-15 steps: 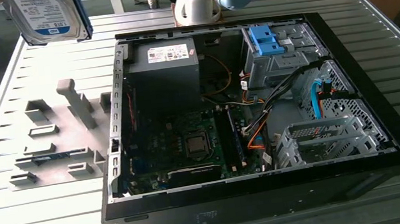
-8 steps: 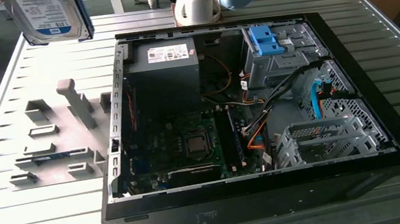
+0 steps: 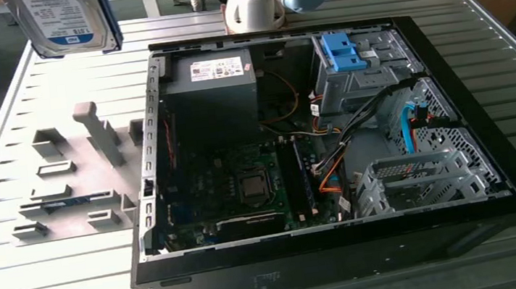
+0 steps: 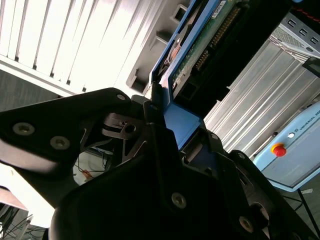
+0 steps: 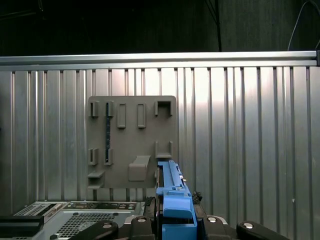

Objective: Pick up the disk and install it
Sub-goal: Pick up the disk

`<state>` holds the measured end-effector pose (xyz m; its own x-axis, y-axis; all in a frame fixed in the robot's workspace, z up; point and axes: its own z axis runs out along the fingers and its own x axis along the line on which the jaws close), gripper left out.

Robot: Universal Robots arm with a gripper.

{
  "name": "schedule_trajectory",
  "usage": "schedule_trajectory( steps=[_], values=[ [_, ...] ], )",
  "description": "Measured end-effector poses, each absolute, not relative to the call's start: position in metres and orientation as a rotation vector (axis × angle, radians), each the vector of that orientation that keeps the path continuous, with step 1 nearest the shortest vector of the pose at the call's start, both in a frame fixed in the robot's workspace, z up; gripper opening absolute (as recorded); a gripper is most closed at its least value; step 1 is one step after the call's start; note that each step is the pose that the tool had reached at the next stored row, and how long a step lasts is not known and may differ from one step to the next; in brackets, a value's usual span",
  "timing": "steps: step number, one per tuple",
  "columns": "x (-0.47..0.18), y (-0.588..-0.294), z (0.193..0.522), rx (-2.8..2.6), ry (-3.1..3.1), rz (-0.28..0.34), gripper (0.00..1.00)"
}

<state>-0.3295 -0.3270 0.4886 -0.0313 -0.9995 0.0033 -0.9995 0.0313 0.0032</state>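
Gripper (image 4: 167, 117) state: closed on the disk (image 4: 200, 45), with the fingers clamping one end of its blue carrier frame. The clamp is visible in both wrist views.

Step in hand, as judged: transfer of the lifted disk toward the computer case (image 3: 496, 183).

Procedure notes, working from the exterior view's left to its right:

1. The disk (image 3: 64, 21) hangs high above the slatted table (image 3: 21, 288), label face toward the camera. Hold it clear of everything below and avoid any swing. The grip is on one end only, so a jolt could make the disk pivot in the clamp.
2. The grey fixture plate (image 3: 72, 173) has raised posts and slots. Pass over these with clearance.
3. The case lies open on its side, with the power supply (image 3: 212, 77) and motherboard (image 3: 234, 191) exposed. Cross the rim without touching the loose cables inside.
4. A blue-fronted drive bay (image 3: 345, 51) and a metal drive cage (image 3: 418, 181) sit toward the right. Which of them takes the disk cannot be told from here.

Position relative to the gripper: in the first wrist view the disk (image 5: 172, 195) is seen edge-on, projecting straight out from between the fingers of the gripper (image 5: 175, 222) toward the table, with the fixture plate (image 5: 132, 142) beyond it.
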Motion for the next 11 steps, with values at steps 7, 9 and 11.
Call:
schedule_trajectory(
  steps=[7, 9, 11],
  values=[
    [-0.3277, -0.3270, 0.4885, 2.183, -2.253, 0.000, 0.36],
    [-0.3270, -0.3270, 0.4885, 2.183, -2.253, 0.000, 0.36],
    [-0.3265, -0.3270, 0.4885, 2.183, -2.253, 0.000, 0.36]
  ],
)
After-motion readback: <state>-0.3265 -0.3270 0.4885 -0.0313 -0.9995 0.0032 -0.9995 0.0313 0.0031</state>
